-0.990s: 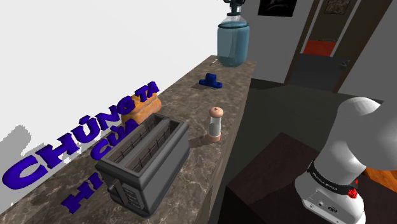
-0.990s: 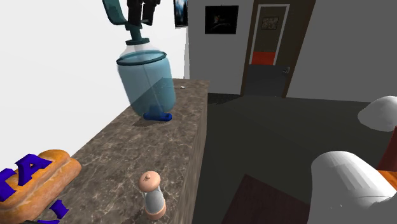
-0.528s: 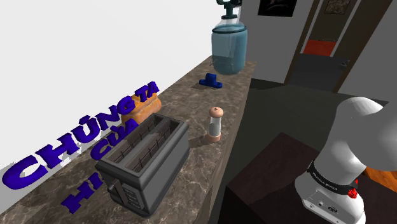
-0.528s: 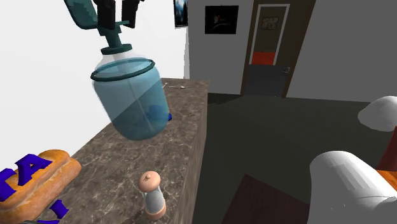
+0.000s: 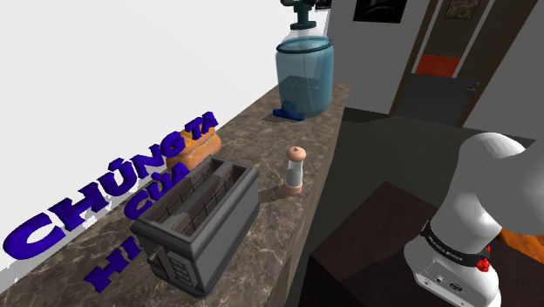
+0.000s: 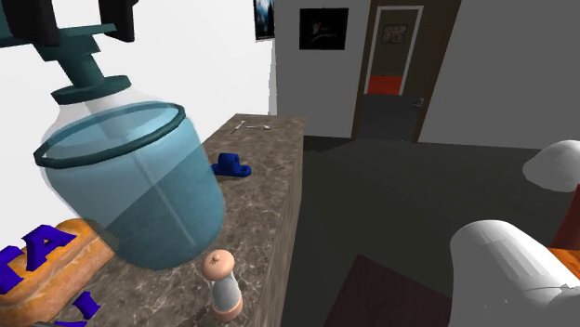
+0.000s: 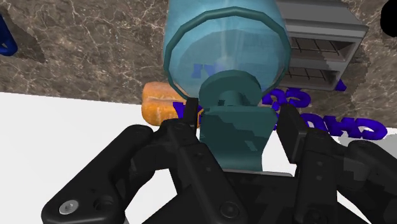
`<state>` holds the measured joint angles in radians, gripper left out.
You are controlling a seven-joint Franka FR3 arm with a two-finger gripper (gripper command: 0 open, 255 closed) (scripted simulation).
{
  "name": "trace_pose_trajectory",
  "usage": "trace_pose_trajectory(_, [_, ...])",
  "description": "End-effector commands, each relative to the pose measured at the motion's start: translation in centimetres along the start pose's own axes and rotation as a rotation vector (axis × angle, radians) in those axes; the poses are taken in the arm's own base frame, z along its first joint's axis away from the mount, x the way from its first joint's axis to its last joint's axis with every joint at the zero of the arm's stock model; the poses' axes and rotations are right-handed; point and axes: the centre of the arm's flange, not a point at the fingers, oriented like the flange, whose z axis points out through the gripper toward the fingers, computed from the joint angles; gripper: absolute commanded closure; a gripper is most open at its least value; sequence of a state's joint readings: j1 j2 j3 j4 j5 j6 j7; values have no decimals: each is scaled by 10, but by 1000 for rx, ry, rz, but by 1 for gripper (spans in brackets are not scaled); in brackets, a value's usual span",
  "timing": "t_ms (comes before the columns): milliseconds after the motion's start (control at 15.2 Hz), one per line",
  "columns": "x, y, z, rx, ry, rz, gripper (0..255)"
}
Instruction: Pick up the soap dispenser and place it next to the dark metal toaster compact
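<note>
The soap dispenser point(image 5: 303, 74) is a big clear blue bottle with a teal pump top. It hangs above the far part of the brown stone counter point(image 5: 261, 144). My gripper point(image 7: 238, 121) is shut on its teal pump head, with one finger on each side. In the second exterior view the dispenser point(image 6: 139, 186) hangs tilted and large under the gripper point(image 6: 88, 19). The dark grey toaster point(image 5: 196, 222) stands on the near part of the counter; seen from the wrist, the toaster point(image 7: 321, 48) lies beyond the bottle point(image 7: 222, 44).
A small pepper mill point(image 5: 295, 170) stands by the counter's open edge, past the toaster. A bread loaf point(image 5: 196, 148) lies against the white wall under blue floating letters point(image 5: 105, 187). A small blue object point(image 6: 232, 167) sits farther along. The dark stand point(image 5: 375, 244) is beside the counter.
The gripper has carried the dispenser along the counter from its far end toward the toaster. The bottle has now passed the small blue object and looms larger in the second exterior view.
</note>
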<state>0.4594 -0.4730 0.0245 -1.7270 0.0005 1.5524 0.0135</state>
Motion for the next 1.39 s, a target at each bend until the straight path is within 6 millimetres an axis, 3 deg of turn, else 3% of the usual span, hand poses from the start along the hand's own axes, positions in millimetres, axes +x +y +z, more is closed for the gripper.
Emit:
trace_pose_trajectory(0, [-1,-20,4,0,1,2,255])
trace_pose_trajectory(1320, [-32,-21,105,0,1,2,255])
